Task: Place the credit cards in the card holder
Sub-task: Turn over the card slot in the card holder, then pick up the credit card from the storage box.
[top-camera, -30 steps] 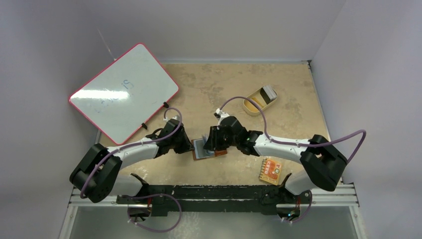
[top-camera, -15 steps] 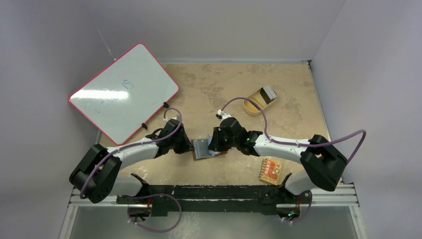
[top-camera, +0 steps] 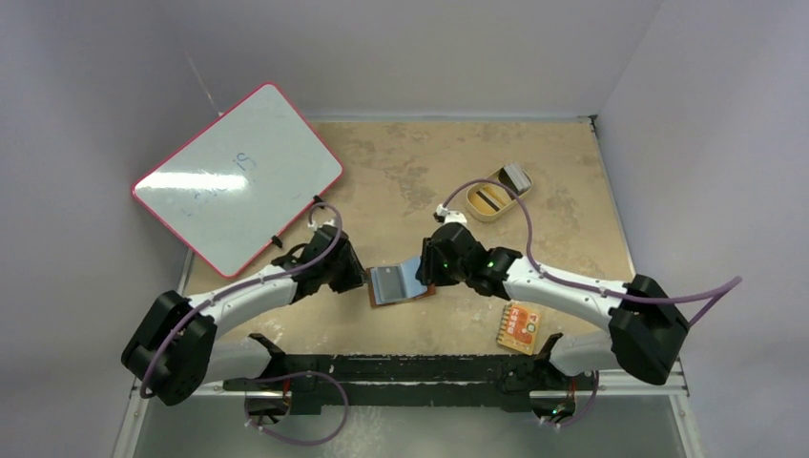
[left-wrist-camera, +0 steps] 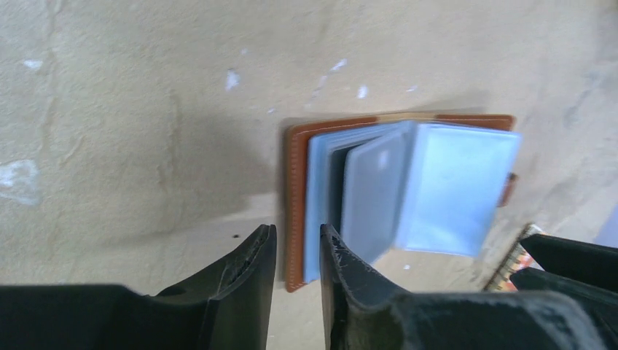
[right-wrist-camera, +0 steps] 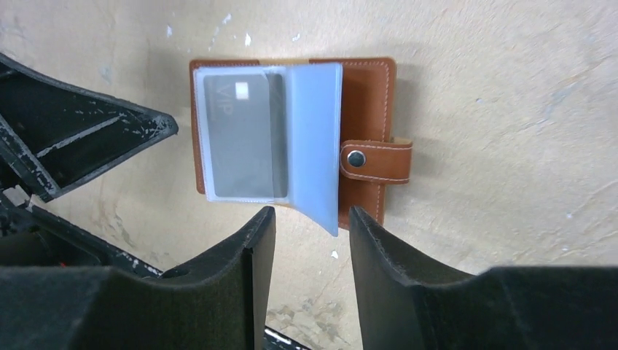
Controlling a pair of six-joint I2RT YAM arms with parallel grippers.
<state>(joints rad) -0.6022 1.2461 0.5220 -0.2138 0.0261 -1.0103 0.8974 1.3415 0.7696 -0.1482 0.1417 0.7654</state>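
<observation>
The card holder (top-camera: 396,284) lies open on the table between my two grippers, brown cover down, bluish clear pockets fanned up. A black credit card (right-wrist-camera: 244,138) with a small pale patch sits inside one pocket. In the left wrist view my left gripper (left-wrist-camera: 297,244) stands over the card holder's (left-wrist-camera: 295,182) left edge, open by a narrow gap. My right gripper (right-wrist-camera: 310,219) is open just short of the card holder's (right-wrist-camera: 368,102) near edge. A loose pocket corner hangs between its jaws, untouched. Something dark and flat, perhaps another card (top-camera: 488,197), lies in the tan dish.
The tan oval dish (top-camera: 477,207) sits at the back right. An orange-red patterned spiral notebook lies near the right arm's base. A pink-rimmed whiteboard (top-camera: 238,176) leans at the back left. Grey walls close the table in on three sides.
My right gripper has pulled back to the right off the card holder, uncovering its pockets, after closing and reopening. My left gripper has opened a little at the left edge.
</observation>
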